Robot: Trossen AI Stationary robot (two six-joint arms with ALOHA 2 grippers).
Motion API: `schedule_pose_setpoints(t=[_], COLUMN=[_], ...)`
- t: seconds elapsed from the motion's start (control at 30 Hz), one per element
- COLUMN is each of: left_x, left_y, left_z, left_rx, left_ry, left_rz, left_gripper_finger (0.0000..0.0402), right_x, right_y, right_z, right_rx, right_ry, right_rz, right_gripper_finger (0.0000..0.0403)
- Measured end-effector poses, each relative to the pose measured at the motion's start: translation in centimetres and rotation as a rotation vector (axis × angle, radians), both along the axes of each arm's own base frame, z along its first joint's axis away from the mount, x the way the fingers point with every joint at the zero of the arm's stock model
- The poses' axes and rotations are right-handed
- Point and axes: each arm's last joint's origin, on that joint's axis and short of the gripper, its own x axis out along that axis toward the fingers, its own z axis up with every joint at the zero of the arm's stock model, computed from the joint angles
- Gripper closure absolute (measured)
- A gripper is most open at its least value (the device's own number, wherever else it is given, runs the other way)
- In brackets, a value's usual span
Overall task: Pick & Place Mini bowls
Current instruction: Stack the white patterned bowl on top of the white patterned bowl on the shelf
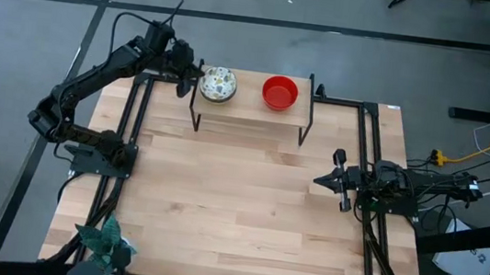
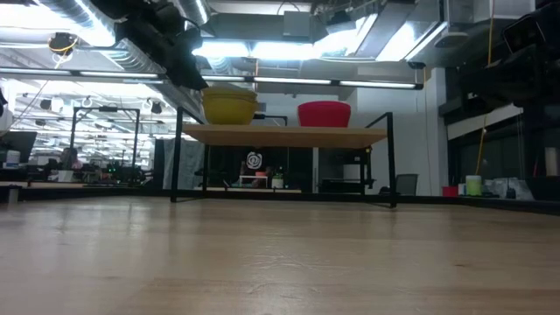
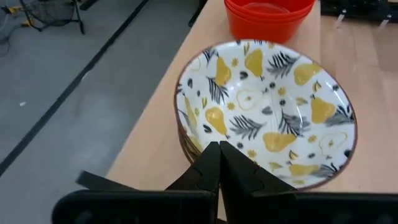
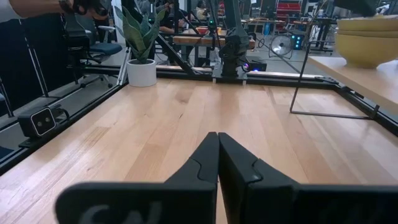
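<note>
Even overhead illumination; the bench [image 1: 238, 201] is evenly lit with only faint shadows beneath the raised shelf [image 1: 250, 110]. In the low view, ceiling strip lights [image 2: 262, 48] glare brightly, leaving the arm silhouetted and the near bench surface blurred. Wrist views: the near fingers are soft; the patterned bowl [image 3: 267, 112] shows mild glare.

Two stacks of bowls are sitting on one raised shelf [image 1: 250, 110]: one patterned stack [image 1: 219, 84] and one red stack [image 1: 280, 92], though how many bowls are making up each stack is hard to tell. Two arms are showing over the counter [image 1: 237, 211], each carrying one pincer, left [image 1: 198, 74] and right [image 1: 319, 179]. One potted plant [image 1: 106, 244] is standing at a counter corner.
</note>
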Motion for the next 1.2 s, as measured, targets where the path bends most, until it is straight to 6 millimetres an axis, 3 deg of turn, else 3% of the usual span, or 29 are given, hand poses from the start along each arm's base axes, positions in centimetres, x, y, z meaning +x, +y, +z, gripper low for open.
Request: schedule_pose_setpoints(t=[0.7, 1.0, 1.2], left_x=[1.1, 4.1, 6.3], left_y=[-0.1, -2.2, -4.0], left_z=[1.0, 1.4, 1.7], left_rx=[0.055, 0.03, 0.083], left_ry=[-0.111, -0.137, -0.157], left_rz=[-0.063, -0.045, -0.131], left_gripper_finger=[0.04, 0.04, 0.04], right_x=[0.0, 0.0, 0.0], right_y=[0.0, 0.0, 0.0], right_z=[0.0, 0.0, 0.0], right_rx=[-0.004, -0.018, -0.019], right_ry=[-0.001, -0.002, -0.003], right_rz=[0.0, 0.001, 0.0], right_gripper_finger=[0.0397, 0.0397, 0.0397])
